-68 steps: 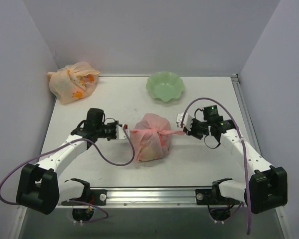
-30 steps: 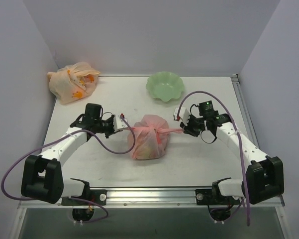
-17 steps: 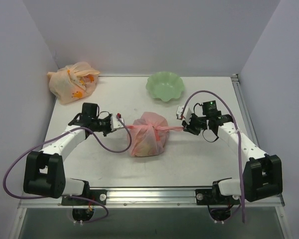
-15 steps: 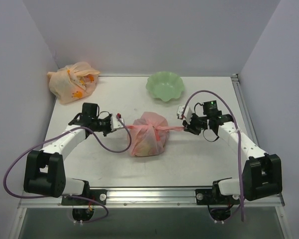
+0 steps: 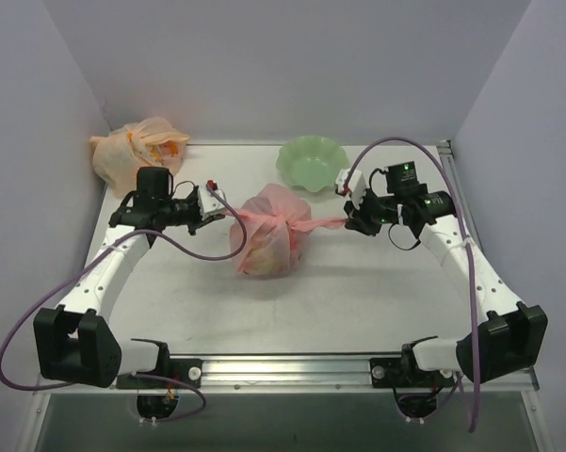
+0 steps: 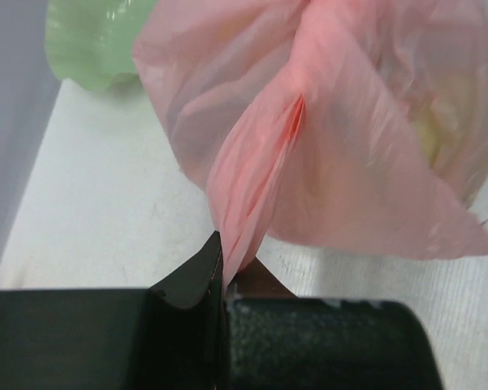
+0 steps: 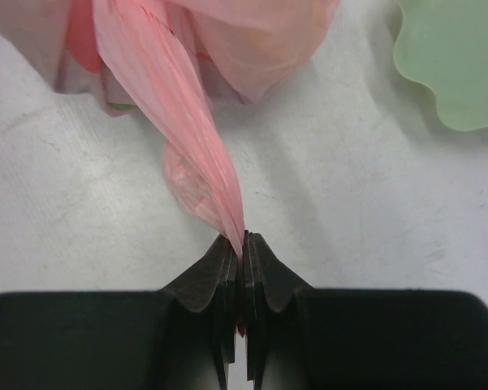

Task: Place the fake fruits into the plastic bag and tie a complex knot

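Note:
The pink plastic bag [image 5: 268, 235] hangs above mid-table with the fake fruits inside, seen only as pale yellow and red shapes through the plastic [image 6: 426, 130]. Its two handles are crossed over the top and stretched out to both sides. My left gripper [image 5: 210, 200] is shut on the left handle [image 6: 252, 203], left of the bag. My right gripper [image 5: 344, 218] is shut on the right handle [image 7: 203, 162], right of the bag. Both handles are pulled taut and the whole bag is lifted off the table.
A green scalloped bowl [image 5: 311, 157] stands at the back, just behind my right gripper; it also shows in the right wrist view [image 7: 459, 57]. A pale orange tied bag [image 5: 137, 151] lies in the back left corner, close behind my left arm.
Both grippers have moved up and toward the back of the table, still holding the handles. The bag has been lifted off the table, and its handles are stretched tighter.

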Robot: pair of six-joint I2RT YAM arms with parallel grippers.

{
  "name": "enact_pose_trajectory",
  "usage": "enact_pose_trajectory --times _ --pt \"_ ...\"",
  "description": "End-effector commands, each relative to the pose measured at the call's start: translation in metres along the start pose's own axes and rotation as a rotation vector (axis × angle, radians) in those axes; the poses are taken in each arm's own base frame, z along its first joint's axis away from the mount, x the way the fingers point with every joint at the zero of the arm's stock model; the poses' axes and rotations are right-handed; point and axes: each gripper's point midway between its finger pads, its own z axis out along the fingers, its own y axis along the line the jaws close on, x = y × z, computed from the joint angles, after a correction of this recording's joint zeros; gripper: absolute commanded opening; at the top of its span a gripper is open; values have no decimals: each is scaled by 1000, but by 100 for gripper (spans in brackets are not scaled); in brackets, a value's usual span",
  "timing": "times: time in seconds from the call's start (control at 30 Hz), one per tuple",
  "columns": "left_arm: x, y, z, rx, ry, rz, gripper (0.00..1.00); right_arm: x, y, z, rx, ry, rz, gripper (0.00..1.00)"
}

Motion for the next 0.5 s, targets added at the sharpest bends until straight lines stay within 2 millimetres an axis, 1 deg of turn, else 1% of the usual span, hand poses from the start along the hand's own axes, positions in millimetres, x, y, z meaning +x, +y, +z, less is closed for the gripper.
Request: enact_pose_trajectory --times 0.0,0.03,0.1,0.13,0.17,0.2,0.23,0.27,0.3,0.33,0.4,0.43,0.47 --pt "-50 -17 -9 20 -58 -31 0 -10 33 -13 -55 53 130 0" --pt "-61 -31 -1 58 -68 -17 0 -24 42 -9 -83 36 112 0" --pt "-64 -40 5 73 -60 -13 1 -31 50 -2 -115 41 137 0" --pt "-66 -46 10 93 -61 -28 2 -40 56 1 -134 29 128 0" --pt "-67 -47 12 94 -66 -35 2 -44 60 3 -155 21 153 0" --pt "-63 -51 15 103 -58 -56 2 -46 61 9 -170 23 171 0" --pt "-60 -53 18 111 -52 -84 9 -50 62 11 -183 17 187 0" --pt "-60 -55 21 115 -51 -96 18 -59 64 12 -204 -3 205 0" --pt "-58 -58 22 125 -52 -111 23 -60 66 16 -222 3 246 0" --pt "-58 -60 22 127 -50 -132 35 -62 67 18 -232 2 265 0" --pt "-59 -60 22 117 -53 -143 54 -66 69 19 -249 -8 290 0" --pt "-57 -59 20 94 -41 -160 61 -67 70 20 -252 -8 295 0" --pt "-58 -58 20 81 -41 -162 78 -68 71 20 -256 -10 301 0"
